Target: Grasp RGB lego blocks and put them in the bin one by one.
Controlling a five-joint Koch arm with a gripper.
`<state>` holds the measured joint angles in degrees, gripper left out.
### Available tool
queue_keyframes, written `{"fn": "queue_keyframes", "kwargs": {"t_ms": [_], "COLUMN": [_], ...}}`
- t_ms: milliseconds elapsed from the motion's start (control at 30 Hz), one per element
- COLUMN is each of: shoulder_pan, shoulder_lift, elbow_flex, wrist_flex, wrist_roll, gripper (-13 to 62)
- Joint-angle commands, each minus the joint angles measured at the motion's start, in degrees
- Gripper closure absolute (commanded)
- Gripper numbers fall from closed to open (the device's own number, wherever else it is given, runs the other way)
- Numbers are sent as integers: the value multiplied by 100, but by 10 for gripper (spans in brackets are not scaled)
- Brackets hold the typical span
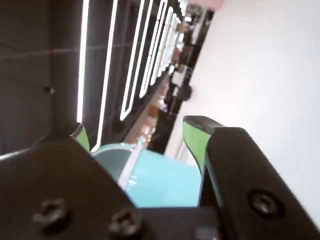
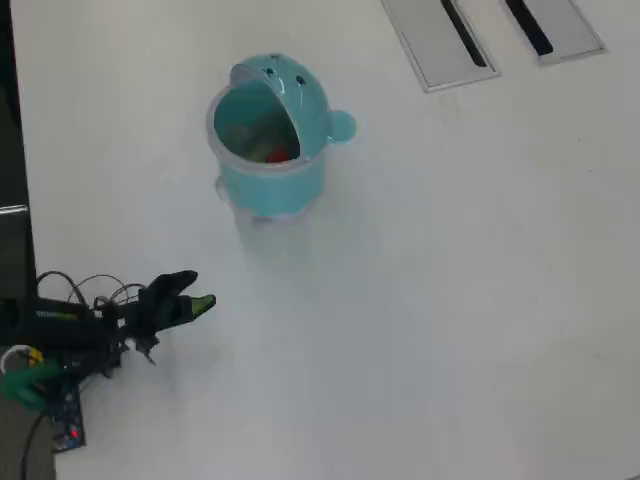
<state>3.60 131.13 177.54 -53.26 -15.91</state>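
Note:
The light teal bin [image 2: 270, 130] stands on the white table at the upper middle of the overhead view, lid tipped open. Inside it I see a red block [image 2: 280, 154] and a yellowish-green block [image 2: 256, 150]; a blue block does not show. My gripper [image 2: 197, 290] is low at the left, well away from the bin and pointing toward it. In the wrist view the gripper [image 1: 135, 127] has its green-padded fingers [image 1: 194, 140] wide apart with nothing between them, and the bin [image 1: 165, 180] shows beyond the gap.
Two grey slotted panels [image 2: 440, 40] [image 2: 555, 25] are set in the table at the top right. The arm's body and cables [image 2: 60, 325] lie at the table's left edge. The white table [image 2: 450, 300] spreads to the right of the bin.

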Motion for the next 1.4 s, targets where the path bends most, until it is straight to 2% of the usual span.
{"fn": "queue_keyframes", "kwargs": {"t_ms": [0,533,867,1367], "shoulder_pan": [26,-18,-105,-334], "shoulder_lift": [378,369,334,237], "elbow_flex": [413,413,413,422], "wrist_flex": [255,3243,4377,5115], "wrist_roll": [44,281,281,211], "gripper": [135,135,135,140]}}
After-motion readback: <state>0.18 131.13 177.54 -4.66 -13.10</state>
